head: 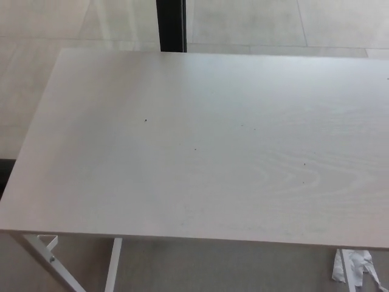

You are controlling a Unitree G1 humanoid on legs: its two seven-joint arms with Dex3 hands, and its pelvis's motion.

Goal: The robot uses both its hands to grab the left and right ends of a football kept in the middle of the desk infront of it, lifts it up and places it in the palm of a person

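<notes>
Neither robot hand shows in the head view: no fingers, palm or forearm comes in from the left or the right edge, so whether either hand is spread or closed cannot be told from here.

Outward from where the hands would enter, there is only the desk (200,152), a pale wood-grain top that fills most of the frame, with a few small dark specks scattered near its middle. The football is not on it; nothing round or ball-like appears anywhere on the surface, in the middle or otherwise. No person's hand or palm shows either.

Past the far edge a dark vertical post (171,25) stands against a pale tiled floor (48,24). Below the near edge, a white desk leg (112,267) runs down at the near left, and a crumpled bit of white material (355,271) lies on the floor at the near right.

Judging by this, the task is either not begun or the ball lies out of sight; the frame cannot say which. The grab step cannot start until the football is in view, so the next move calls for locating it, then bringing both hands in from either side toward its left and right ends.
</notes>
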